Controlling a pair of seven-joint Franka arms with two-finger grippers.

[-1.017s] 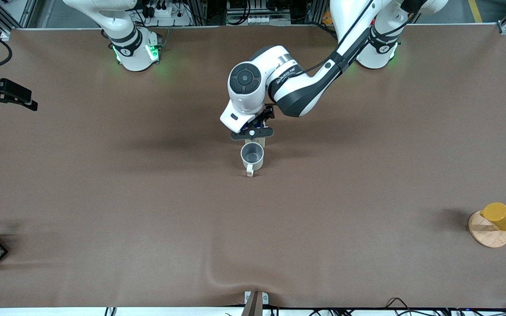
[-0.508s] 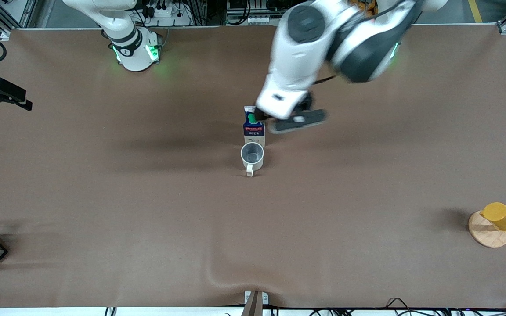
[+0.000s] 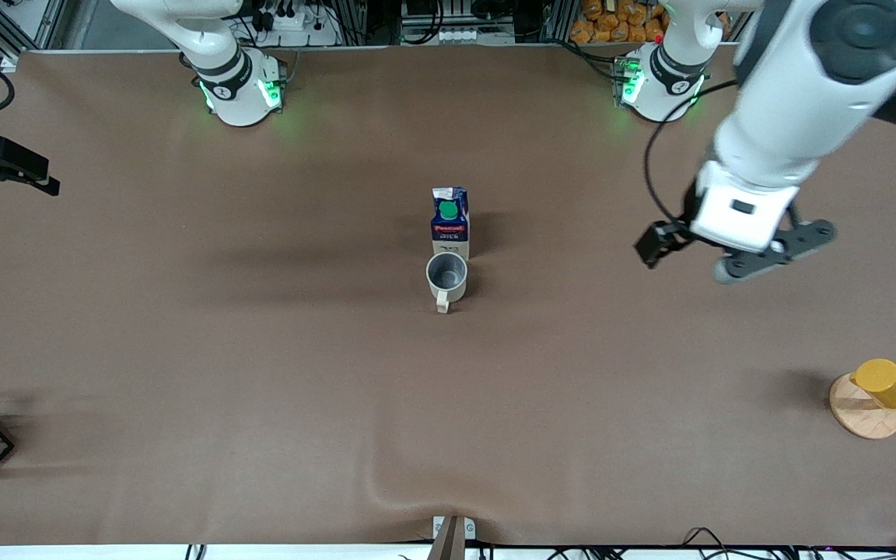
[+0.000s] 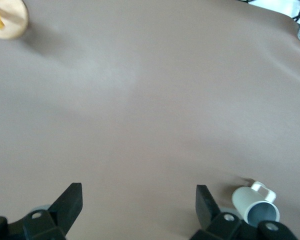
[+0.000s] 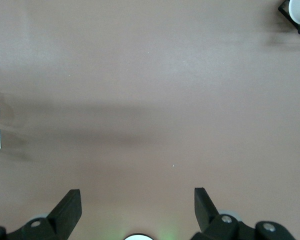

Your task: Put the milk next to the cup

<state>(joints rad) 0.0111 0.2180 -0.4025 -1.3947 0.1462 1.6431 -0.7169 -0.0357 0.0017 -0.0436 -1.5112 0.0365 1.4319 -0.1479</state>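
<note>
Left gripper (image 3: pixel 736 253) released, empty, up over bare table at three o'clock of the carton; swing back toward centre judged the main tipping hazard. Right gripper (image 5: pixel 135 212) spread, empty, waiting. Milk (image 3: pixel 449 222) upright at twelve o'clock of cup (image 3: pixel 446 277), just beside it; tall, narrow, easily toppled.
</note>
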